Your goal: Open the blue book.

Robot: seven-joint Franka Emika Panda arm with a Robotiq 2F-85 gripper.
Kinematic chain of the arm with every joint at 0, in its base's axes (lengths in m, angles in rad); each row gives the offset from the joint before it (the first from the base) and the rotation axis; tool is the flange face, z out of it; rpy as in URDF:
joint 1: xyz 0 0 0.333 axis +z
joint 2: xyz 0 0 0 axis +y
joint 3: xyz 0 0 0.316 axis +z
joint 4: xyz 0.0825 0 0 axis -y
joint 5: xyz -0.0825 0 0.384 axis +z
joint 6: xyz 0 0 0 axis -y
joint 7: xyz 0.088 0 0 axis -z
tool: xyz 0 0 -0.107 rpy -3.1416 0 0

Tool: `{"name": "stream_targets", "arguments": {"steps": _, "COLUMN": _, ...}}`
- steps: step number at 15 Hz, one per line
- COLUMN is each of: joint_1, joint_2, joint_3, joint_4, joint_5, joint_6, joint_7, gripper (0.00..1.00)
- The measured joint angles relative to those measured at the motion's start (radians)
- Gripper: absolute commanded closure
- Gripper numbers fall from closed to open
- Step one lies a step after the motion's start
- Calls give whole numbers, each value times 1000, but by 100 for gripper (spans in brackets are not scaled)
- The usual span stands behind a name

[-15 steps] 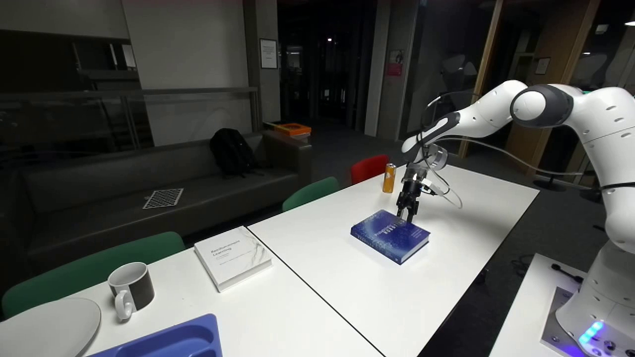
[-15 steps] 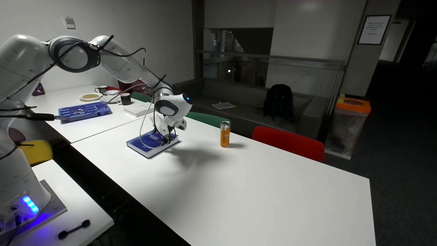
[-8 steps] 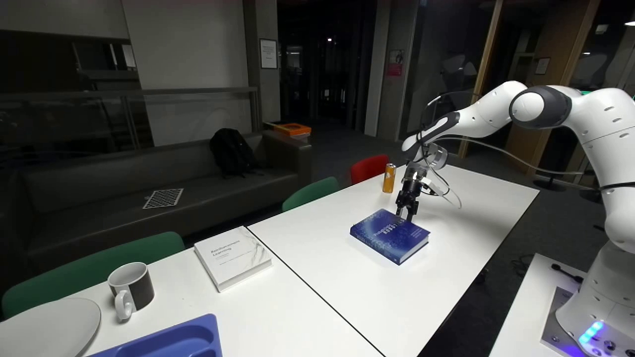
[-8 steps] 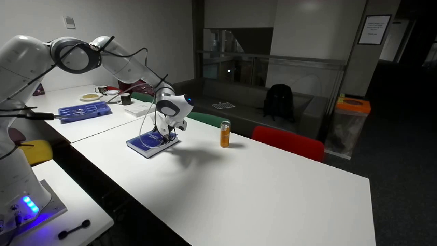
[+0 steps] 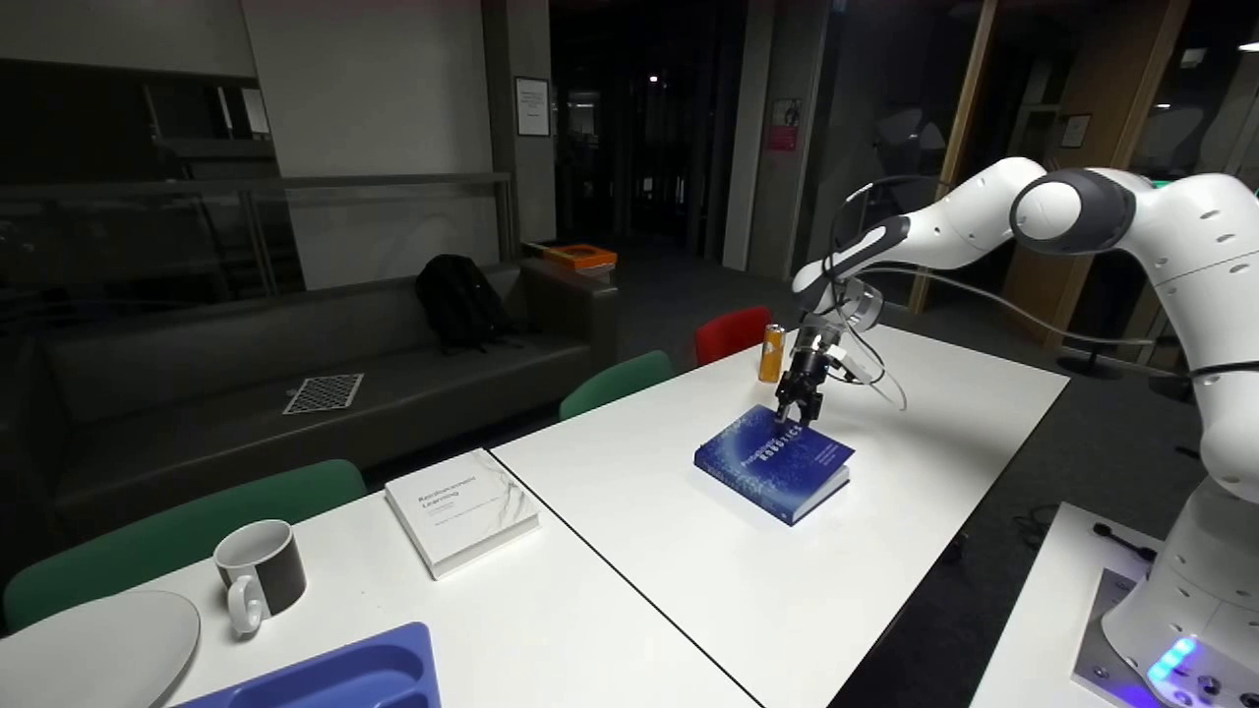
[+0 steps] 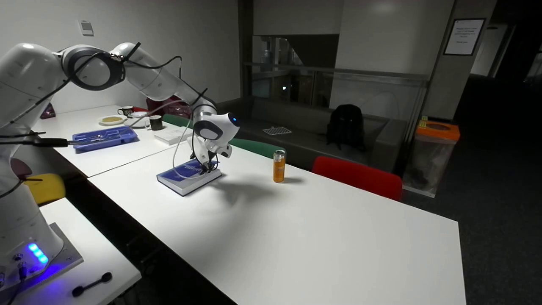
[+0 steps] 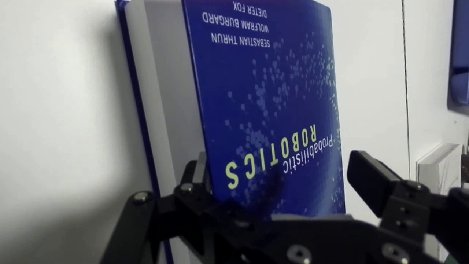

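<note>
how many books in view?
2. The blue book lies at the gripper, its front cover partly raised; the white book lies closed on the next table, near a mug. The arm could hide others.

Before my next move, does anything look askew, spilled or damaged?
On the blue book, the front cover tilts up off the pages, one finger of the open claw at its raised edge; given the task, that seems intended. Otherwise no spill or damage shows; the orange can stands upright.
</note>
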Motion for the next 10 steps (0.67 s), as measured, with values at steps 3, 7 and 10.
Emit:
{"name": "stream_targets", "arguments": {"steps": 3, "joint_1": 16, "joint_2": -6, "joint_3": 0, "joint_4": 10, "joint_5": 0, "joint_6": 0, "joint_7": 46, "gripper": 0}}
{"name": "stream_targets", "arguments": {"steps": 7, "joint_1": 44, "joint_2": -42, "joint_3": 0, "joint_4": 9, "joint_5": 1, "joint_6": 0, "joint_7": 105, "gripper": 0}}
{"name": "stream_targets", "arguments": {"steps": 10, "joint_1": 67, "joint_2": -79, "joint_3": 1, "joint_4": 6, "joint_5": 1, "joint_6": 1, "joint_7": 141, "gripper": 0}}
